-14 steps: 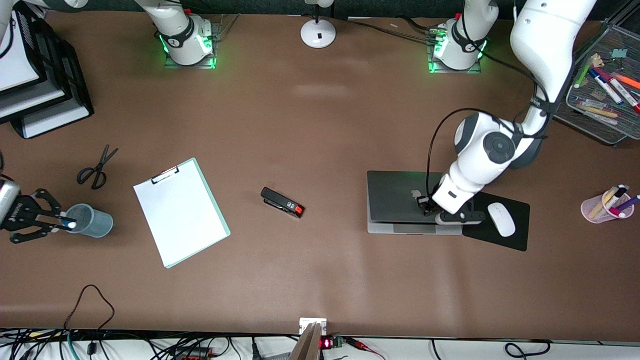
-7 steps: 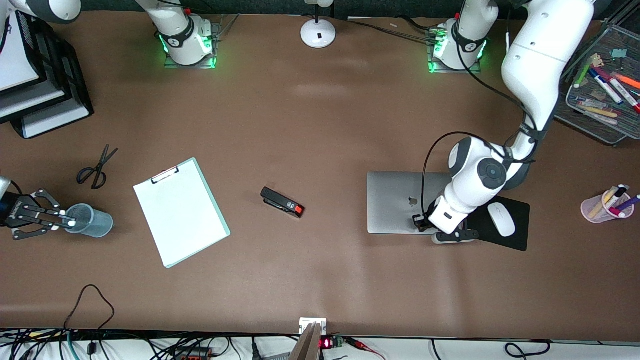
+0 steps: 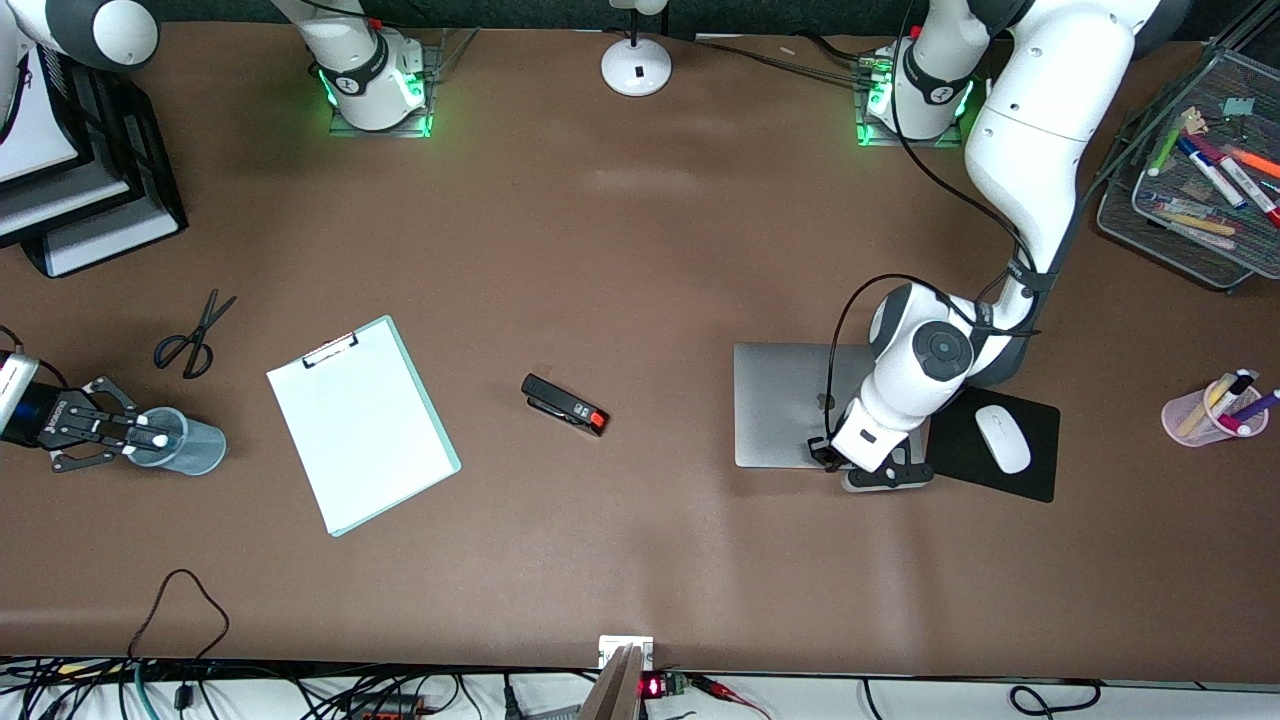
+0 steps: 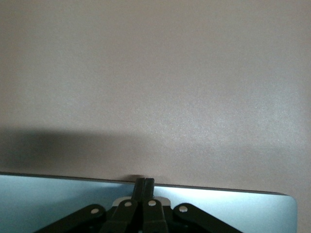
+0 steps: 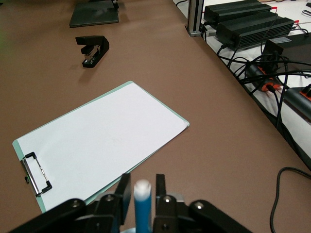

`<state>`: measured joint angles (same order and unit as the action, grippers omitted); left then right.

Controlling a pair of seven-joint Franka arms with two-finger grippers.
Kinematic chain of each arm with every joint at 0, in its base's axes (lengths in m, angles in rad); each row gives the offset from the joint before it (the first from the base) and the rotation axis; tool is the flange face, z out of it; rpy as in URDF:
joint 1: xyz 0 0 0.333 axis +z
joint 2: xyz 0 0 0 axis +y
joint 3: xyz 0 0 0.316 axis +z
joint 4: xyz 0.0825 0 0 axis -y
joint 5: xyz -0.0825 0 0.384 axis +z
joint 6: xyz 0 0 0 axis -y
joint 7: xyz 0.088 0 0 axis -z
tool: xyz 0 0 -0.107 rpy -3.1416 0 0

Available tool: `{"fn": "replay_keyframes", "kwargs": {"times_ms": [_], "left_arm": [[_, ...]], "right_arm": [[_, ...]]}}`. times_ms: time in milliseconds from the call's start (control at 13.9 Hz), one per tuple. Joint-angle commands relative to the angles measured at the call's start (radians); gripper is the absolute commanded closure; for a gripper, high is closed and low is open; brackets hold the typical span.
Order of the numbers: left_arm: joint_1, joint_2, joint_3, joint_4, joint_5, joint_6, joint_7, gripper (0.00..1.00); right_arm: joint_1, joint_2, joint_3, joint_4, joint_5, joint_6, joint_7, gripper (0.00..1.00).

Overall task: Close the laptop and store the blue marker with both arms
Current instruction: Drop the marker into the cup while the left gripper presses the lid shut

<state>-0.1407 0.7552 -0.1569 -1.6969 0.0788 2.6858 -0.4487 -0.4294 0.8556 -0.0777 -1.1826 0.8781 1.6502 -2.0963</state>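
The silver-grey laptop (image 3: 785, 400) lies closed on the table, dark logo up; its lid also shows in the left wrist view (image 4: 48, 206). My left gripper (image 3: 828, 458) is shut and empty, its fingertips (image 4: 144, 183) together at the laptop's edge nearest the front camera. At the right arm's end of the table stands a blue-grey cup (image 3: 188, 447). My right gripper (image 3: 128, 438) is at the cup's rim. The blue marker (image 3: 152, 438) stands whitish end up in the cup. In the right wrist view the marker (image 5: 142, 206) stands between the parted fingers with a gap on each side.
A clipboard (image 3: 360, 425) with white paper and a black stapler (image 3: 565, 405) lie between cup and laptop, scissors behind the cup. A white mouse (image 3: 1003, 438) sits on a black mousepad (image 3: 1040, 475) beside the laptop. A pink cup (image 3: 1215, 410) and wire tray (image 3: 1200, 170) hold markers. Cables lie along the table's near edge.
The laptop lid went down from partly raised to closed. My left gripper moved to the laptop's edge nearest the front camera. My right gripper came lower over the cup with the marker.
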Motion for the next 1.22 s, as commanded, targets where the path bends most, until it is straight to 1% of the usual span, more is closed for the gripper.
{"fn": "replay_keyframes", "kwargs": {"times_ms": [0, 144, 431, 646, 718, 790, 862, 934, 1149], "left_arm": [[0.001, 0.018, 0.014, 0.029, 0.035, -0.001, -0.018, 1.00], [0.006, -0.031, 0.013, 0.026, 0.036, -0.071, -0.016, 1.00], [0.010, -0.193, 0.011, 0.029, 0.035, -0.343, 0.071, 1.00], [0.013, -0.296, 0.007, 0.043, 0.035, -0.512, 0.088, 1.00], [0.015, -0.324, 0.007, 0.057, 0.035, -0.561, 0.099, 0.97], [0.015, -0.342, 0.007, 0.068, 0.035, -0.604, 0.108, 0.83], [0.015, -0.361, 0.007, 0.086, 0.033, -0.650, 0.111, 0.50], [0.015, -0.375, 0.007, 0.092, 0.033, -0.681, 0.114, 0.01], [0.015, -0.408, 0.007, 0.126, 0.029, -0.751, 0.111, 0.00]], "right_arm": [[-0.015, -0.007, 0.010, 0.012, 0.018, -0.020, 0.037, 0.00], [-0.005, -0.021, 0.006, 0.017, -0.011, -0.020, 0.151, 0.00], [0.053, -0.087, 0.004, 0.021, -0.131, -0.020, 0.450, 0.00], [0.128, -0.188, 0.007, 0.020, -0.259, -0.020, 0.712, 0.00], [0.152, -0.220, 0.009, 0.020, -0.305, -0.021, 0.802, 0.00], [0.176, -0.255, 0.012, 0.018, -0.351, -0.023, 0.902, 0.00], [0.207, -0.286, 0.012, 0.015, -0.394, -0.039, 0.989, 0.00], [0.239, -0.312, 0.012, 0.015, -0.428, -0.067, 1.071, 0.00], [0.306, -0.372, 0.012, 0.015, -0.513, -0.130, 1.296, 0.00]]}}
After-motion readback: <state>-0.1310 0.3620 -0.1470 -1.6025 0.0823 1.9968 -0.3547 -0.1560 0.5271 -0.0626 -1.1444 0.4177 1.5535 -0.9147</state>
